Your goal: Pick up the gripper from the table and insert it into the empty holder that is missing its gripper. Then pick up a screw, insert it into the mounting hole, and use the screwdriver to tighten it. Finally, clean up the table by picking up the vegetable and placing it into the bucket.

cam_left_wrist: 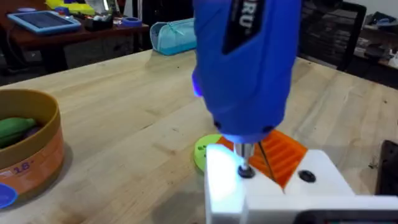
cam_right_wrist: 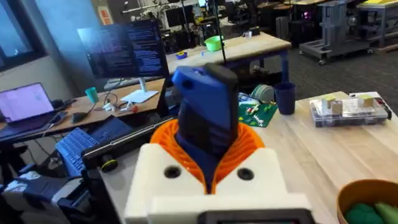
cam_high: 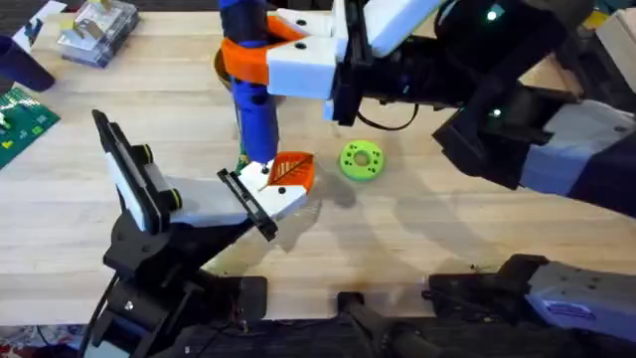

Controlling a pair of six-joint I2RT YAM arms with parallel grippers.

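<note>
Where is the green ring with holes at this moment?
In the overhead view, the green ring lies flat on the table, just right of the orange gripper in the white holder.

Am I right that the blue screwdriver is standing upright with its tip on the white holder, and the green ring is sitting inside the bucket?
Not quite. The screwdriver does stand upright with its tip on the holder, but the green ring lies on the bare table beside the holder, as the overhead view shows. The bucket holds a green toy vegetable.
</note>
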